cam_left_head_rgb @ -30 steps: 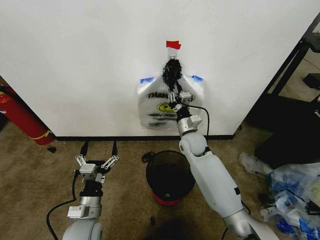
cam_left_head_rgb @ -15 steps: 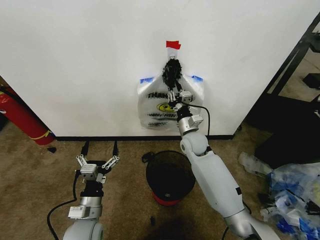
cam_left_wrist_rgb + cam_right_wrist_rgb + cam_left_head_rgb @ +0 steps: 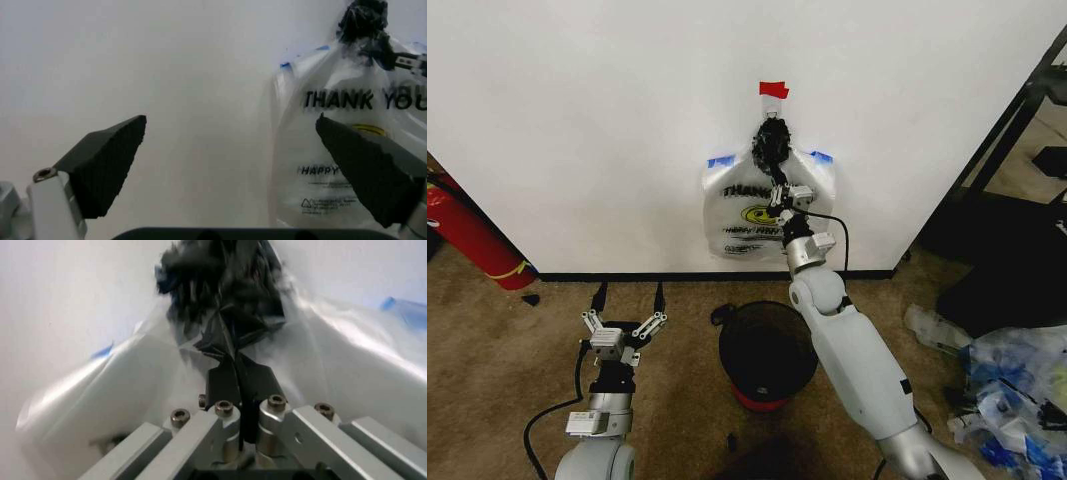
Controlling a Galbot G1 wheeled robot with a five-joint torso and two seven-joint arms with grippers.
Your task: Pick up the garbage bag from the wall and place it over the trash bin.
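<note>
Garbage bag (image 3: 752,205) partly hidden by the right arm; lower print too small to be read. Trash bin (image 3: 765,350) base mostly hidden by its mesh wall.

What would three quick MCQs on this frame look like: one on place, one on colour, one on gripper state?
1. Where is the bin?
A. On the floor below the bag
B. Hung on the wall
C. Beside the extinguisher

2. What colour is the tape above the bag?
A. Green
B. Red
C. Yellow

3. How is the right gripper?
A. Wide open, away from the bag
B. Shut on the bag under the black knot
C. Down inside the bin

Key: 1 A, the head view shows it on the carpet under the bag. 2 B, a red strip sits on the wall. 3 B, the right wrist view shows the fingers closed on plastic.
</note>
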